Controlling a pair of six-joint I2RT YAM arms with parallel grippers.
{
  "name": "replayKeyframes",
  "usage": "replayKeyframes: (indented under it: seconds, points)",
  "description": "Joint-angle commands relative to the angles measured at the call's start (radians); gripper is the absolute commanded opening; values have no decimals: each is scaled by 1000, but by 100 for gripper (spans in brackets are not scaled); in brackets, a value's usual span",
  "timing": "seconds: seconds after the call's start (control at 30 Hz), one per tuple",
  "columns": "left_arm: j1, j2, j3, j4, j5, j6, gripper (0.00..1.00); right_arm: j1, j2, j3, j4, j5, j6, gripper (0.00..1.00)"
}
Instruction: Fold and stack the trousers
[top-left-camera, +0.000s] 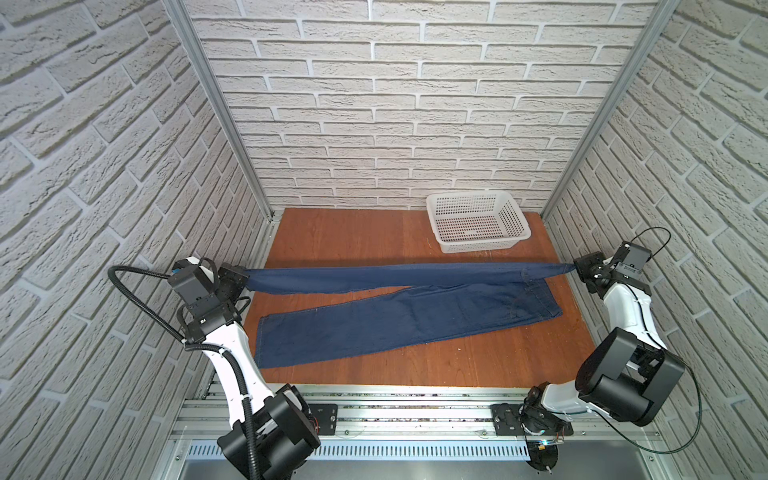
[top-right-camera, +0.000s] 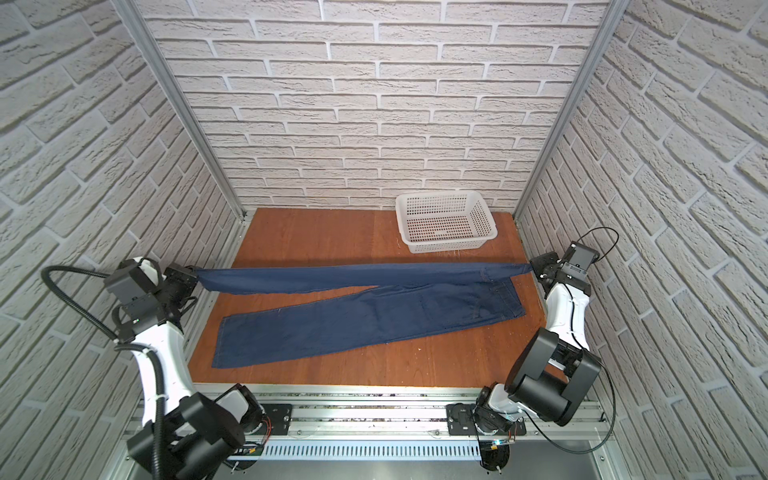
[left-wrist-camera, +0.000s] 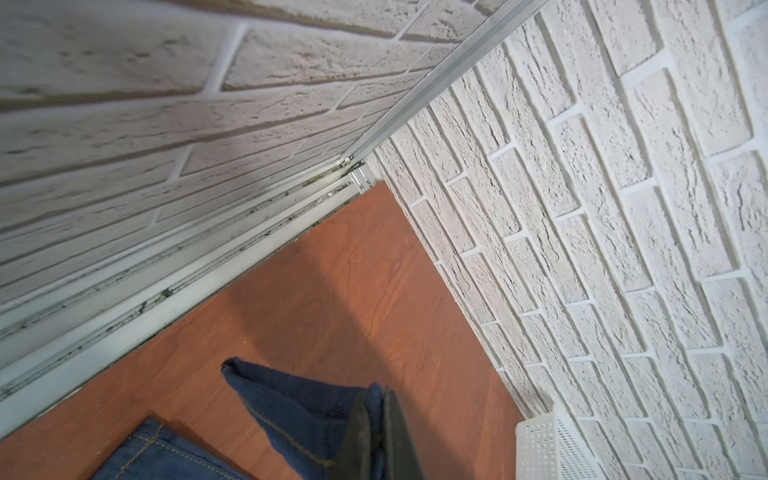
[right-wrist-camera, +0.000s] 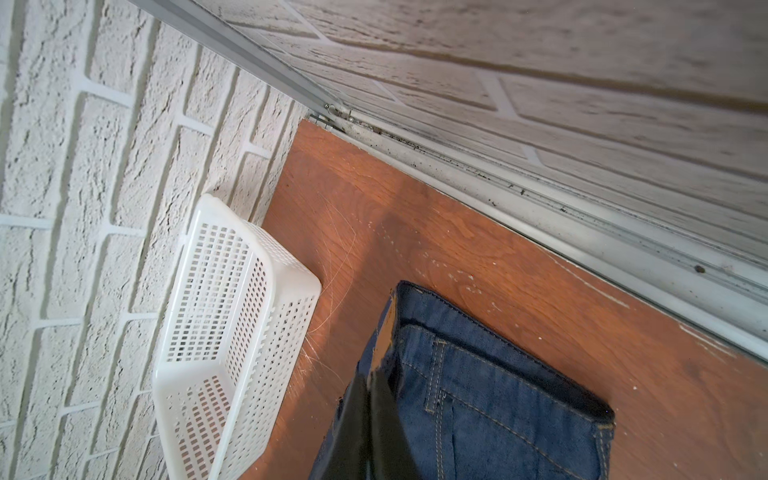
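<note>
left gripper (top-left-camera: 247, 277): clamped on trousers (top-left-camera: 395, 326) | right gripper (top-left-camera: 575, 268): clamped on trousers

L gripper (top-left-camera: 245, 277) & R gripper (top-left-camera: 577, 268): raised, wide apart at opposite sides, jaws clamped on trousers (top-left-camera: 374, 328).

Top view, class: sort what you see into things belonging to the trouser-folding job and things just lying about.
Job: trousers; left claw, shut on a leg hem; right claw, shut on the waistband.
Lying about: white basket, at the back of the table.
</note>
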Motion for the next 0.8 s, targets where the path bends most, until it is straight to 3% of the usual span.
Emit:
replayKeyframes:
  seconds: [0.0,0.2,0.37,0.77]
  points:
    - [20,-67,-102,12,-82,44,0,-19,-33,-65,46,86,-27,5]
    - [70,-157,-284,-2,-119,13,0,-26,-40,-132,29,141,-41,5]
    - [132,-203,-303,-67,-159,4,0,-33,-47,-129,4,175,-60,5]
    - [133,-230,-357,-98,-200,-51,0,-32,-36,-182,20,177,-49,5]
